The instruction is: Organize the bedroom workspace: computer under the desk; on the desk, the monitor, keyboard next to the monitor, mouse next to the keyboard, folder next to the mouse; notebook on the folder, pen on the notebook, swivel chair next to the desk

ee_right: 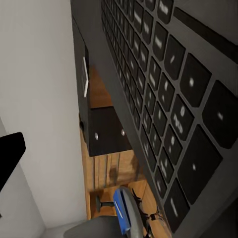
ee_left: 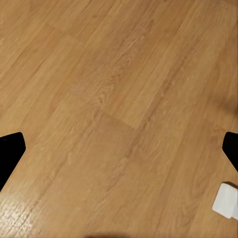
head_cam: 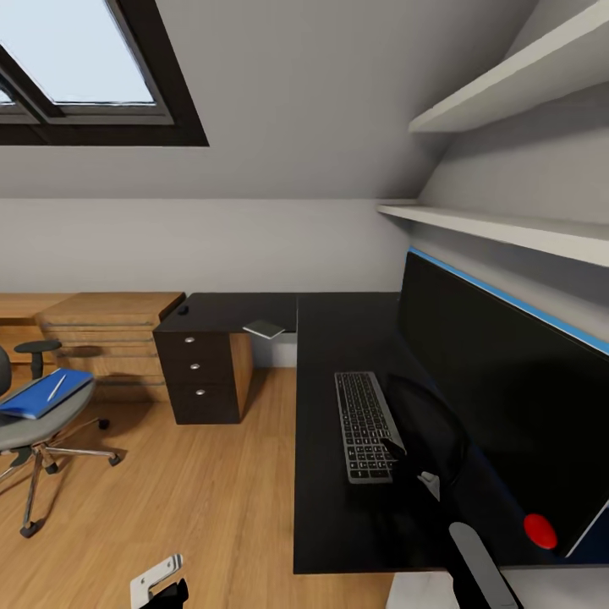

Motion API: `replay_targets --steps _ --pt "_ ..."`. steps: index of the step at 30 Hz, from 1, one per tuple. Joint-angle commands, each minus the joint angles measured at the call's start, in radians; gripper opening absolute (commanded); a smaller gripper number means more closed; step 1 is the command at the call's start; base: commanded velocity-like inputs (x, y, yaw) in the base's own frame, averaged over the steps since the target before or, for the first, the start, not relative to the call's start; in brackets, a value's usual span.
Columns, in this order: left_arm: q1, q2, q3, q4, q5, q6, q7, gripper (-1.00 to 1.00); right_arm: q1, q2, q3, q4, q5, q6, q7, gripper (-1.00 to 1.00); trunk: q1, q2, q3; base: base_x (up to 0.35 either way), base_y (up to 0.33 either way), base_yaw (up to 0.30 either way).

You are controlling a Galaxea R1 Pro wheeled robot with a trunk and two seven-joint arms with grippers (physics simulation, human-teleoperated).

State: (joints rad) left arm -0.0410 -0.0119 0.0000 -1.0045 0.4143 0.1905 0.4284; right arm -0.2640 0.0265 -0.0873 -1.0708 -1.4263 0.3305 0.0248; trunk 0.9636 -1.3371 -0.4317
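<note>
On your far left, the swivel chair (head_cam: 34,423) stands well apart from the tabletop (head_cam: 338,524), and the blue folder (head_cam: 42,394) lies on its seat with the pen (head_cam: 56,387) resting on top. Further back, the mouse (head_cam: 183,309) sits on the far wing of the tabletop above the drawer unit (head_cam: 199,376), and the grey notebook (head_cam: 264,329) lies near that wing's front edge, seemingly overhanging it.

Your left end effector (ee_left: 119,148) hangs low over the wood floor (ee_left: 109,99), spread wide and holding nothing.

Moving right, the keyboard (head_cam: 365,427) lies flat on the tabletop just beside the monitor (head_cam: 499,397). Your right end effector (head_cam: 406,452) is at the keyboard's near right corner; in the right wrist view the keys (ee_right: 168,99) loom close, with only one dark fingertip (ee_right: 10,153) to be seen, so you cannot tell how wide it stands or whether it grips the keyboard.

The risks from here, as a judgement: lifting that arm carelessly could drag the keyboard askew or knock the monitor's thin stand, since both are so close. Reaching later for the folder may let the pen roll off if the folder tilts, and a nudge could tip the notebook off the edge.
</note>
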Motion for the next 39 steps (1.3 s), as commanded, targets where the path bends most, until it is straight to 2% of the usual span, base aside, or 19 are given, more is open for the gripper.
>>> replay_targets --steps 1,15,22,39 --pt "0.0 0.0 0.0 -0.002 0.006 0.004 0.005 1.0 -0.001 0.001 -0.004 0.0 -0.004 0.007 0.001 1.0 0.004 -0.008 -0.004 0.0 0.0 0.0" --pt "0.0 0.001 0.001 0.002 0.007 0.003 -0.006 1.0 -0.001 0.001 -0.005 0.0 -0.003 0.007 0.001 1.0 0.004 -0.008 -0.004 0.0 0.0 0.0" --pt "0.0 0.002 0.0 0.042 0.006 0.002 -0.007 1.0 -0.001 0.001 -0.005 -0.001 -0.003 0.007 0.001 1.0 0.004 -0.008 -0.004 -0.028 0.0 0.0" --pt "0.0 0.004 0.001 0.057 0.007 0.002 -0.007 1.0 -0.001 0.001 -0.005 -0.001 -0.003 0.007 0.002 1.0 0.004 -0.008 -0.004 -0.309 0.0 0.0"
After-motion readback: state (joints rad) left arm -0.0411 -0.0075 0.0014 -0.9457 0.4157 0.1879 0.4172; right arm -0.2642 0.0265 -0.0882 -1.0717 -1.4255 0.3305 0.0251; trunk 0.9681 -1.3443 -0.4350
